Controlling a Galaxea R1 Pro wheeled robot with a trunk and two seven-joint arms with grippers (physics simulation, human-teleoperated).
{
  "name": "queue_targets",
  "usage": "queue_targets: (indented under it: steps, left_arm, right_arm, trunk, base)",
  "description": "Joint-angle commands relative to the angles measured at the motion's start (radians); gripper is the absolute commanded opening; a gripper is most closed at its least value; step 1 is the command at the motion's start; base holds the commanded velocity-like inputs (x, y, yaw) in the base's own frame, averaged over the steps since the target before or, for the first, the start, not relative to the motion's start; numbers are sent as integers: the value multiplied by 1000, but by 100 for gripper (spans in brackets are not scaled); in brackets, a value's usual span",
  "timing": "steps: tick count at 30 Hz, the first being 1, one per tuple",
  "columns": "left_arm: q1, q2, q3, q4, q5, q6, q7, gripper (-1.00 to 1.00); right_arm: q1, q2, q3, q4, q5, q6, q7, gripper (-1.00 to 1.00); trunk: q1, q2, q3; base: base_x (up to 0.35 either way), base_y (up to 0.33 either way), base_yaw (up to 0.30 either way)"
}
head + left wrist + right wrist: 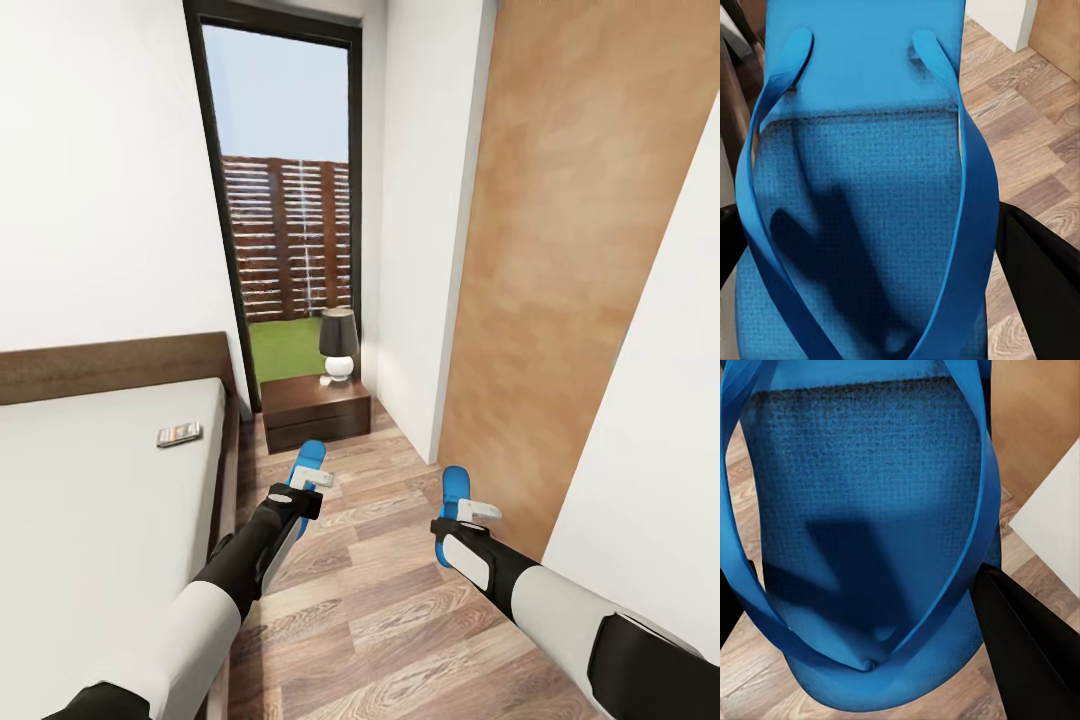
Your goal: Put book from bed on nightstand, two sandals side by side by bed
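Above the wood-plank floor (400, 600) beside the bed (100, 480), each arm holds one blue sandal clear of the boards. The left gripper (305, 492) has its fingers closed on the left sandal (306, 462), which hangs close to the bed's side edge. The right gripper (462, 520) has its fingers closed on the right sandal (455, 492), well apart from the first and nearer the tan wall panel (560, 250). In the left wrist view the sandal (862, 187) shows its textured footbed and thong straps, with a dark finger (1039, 277) at its side; the right wrist view shows the other sandal (862, 525) likewise, a dark finger (1031, 645) against its edge. The book (179, 434) lies flat on the grey mattress near the bed's side edge, toward the headboard (110, 365). Past the bed's corner stands the nightstand (315, 405) carrying a black-shaded lamp (338, 345), before the tall window (285, 200).
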Motion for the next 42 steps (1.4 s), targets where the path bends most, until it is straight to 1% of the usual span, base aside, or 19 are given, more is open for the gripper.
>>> queue_targets:
  steps: [1,42]
  left_arm:
    - [-1,0,-3,-1,-4,6,3,-100]
    - [-1,0,-3,0,-5,6,3,-100]
  right_arm:
    - [-1,-1,6,-3,-1,7,-9,-100]
    - [-1,0,7,-3,-1,7,-9,-100]
  trunk:
    - [-4,6,2]
    - [-161,293,130]
  base:
    - [0,0,0]
    - [0,0,0]
